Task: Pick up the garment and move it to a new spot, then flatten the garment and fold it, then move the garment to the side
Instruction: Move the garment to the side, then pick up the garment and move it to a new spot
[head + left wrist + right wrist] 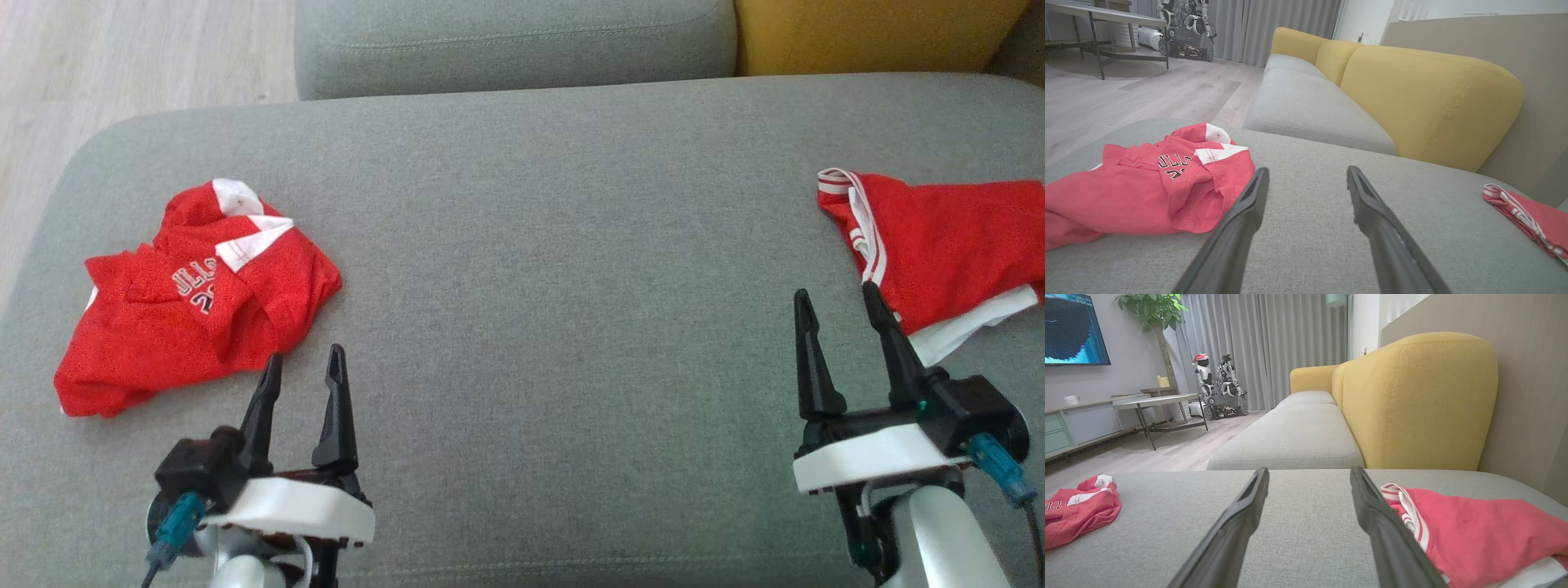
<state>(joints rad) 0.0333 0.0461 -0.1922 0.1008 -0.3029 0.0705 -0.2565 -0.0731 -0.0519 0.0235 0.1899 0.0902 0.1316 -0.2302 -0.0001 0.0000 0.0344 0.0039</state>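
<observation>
Near to far. The left tool [304,357], at 7 o'clock in the head view, and the right tool [836,292], at 4 o'clock, are both released, with fingers spread and nothing between them, above the grey seat cushion [571,245]. The crumpled red jersey [200,302], with white collar and partly hidden white lettering, lies on the cushion at 11 o'clock from the left tool, just beside its fingertips. The red shorts [939,245], with a striped waistband and white hem, lie on the same cushion at 1 o'clock from the right tool. That tool's outer finger overlaps the hem in the head view; whether it touches the cloth cannot be told. The two garments lie well apart, with bare cushion between them. At 12 o'clock, beyond the cushion, are a second grey cushion [514,41] and a yellow backrest [873,33], with pale wood floor [122,57] at 10 o'clock. Farthest, in the right wrist view, are a low table [1159,401], a small wheeled robot [1220,390] and grey curtains [1274,347].
</observation>
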